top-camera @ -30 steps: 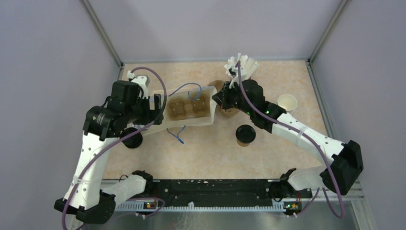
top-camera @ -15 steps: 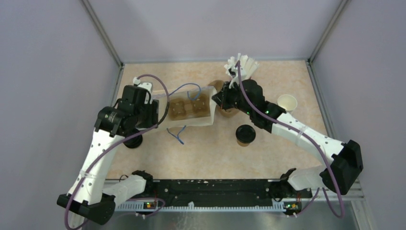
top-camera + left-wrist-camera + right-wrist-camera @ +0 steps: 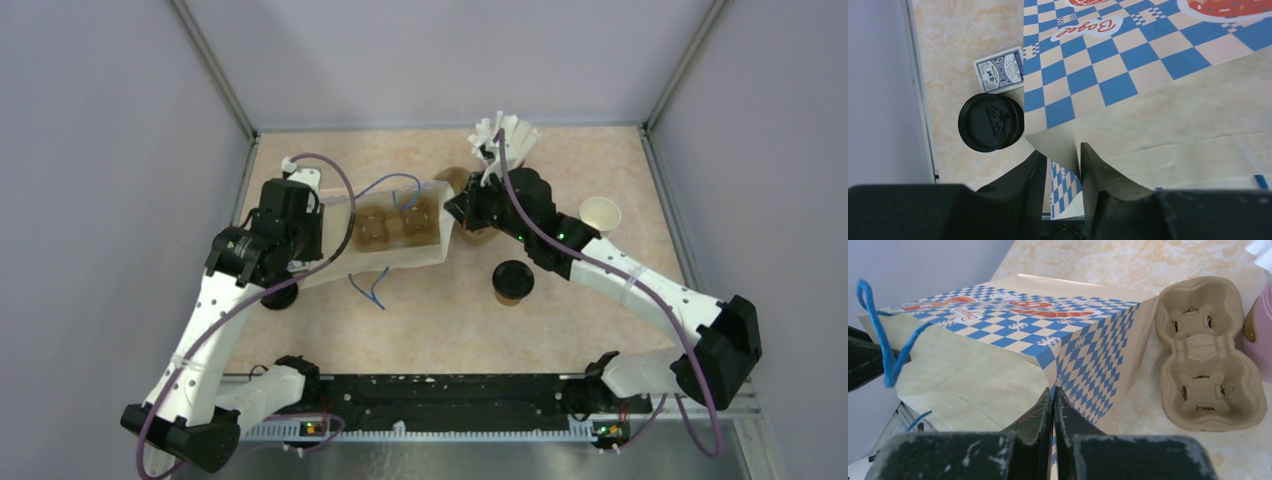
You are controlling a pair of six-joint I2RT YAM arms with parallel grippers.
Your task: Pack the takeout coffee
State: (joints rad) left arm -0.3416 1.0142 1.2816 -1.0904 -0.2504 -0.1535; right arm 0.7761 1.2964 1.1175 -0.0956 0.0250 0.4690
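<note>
The takeout coffee (image 3: 513, 280), a brown paper cup under a black lid, stands alone on the table in front of my right arm. A blue-checked paper bag (image 3: 395, 255) with a cream inside (image 3: 968, 380) sits between the two grippers. My right gripper (image 3: 1053, 390) is shut on the bag's right rim (image 3: 447, 215). My left gripper (image 3: 1063, 150) is partly open around the bag's left rim. The paper lies against one finger (image 3: 1093, 165) and a gap shows at the other.
A pulp cup carrier (image 3: 1205, 355) lies by the bag, next to a pink cup with white straws (image 3: 505, 140). A round black lid (image 3: 990, 122) and a card pack (image 3: 998, 70) sit near the left wall. An open paper cup (image 3: 600, 213) stands at the right. One blue cord handle trails forward; the other arcs up at the bag's back rim.
My left gripper has moved down to the bag's left rim and its jaws have narrowed around the paper. The right arm and the coffee have not moved.
</note>
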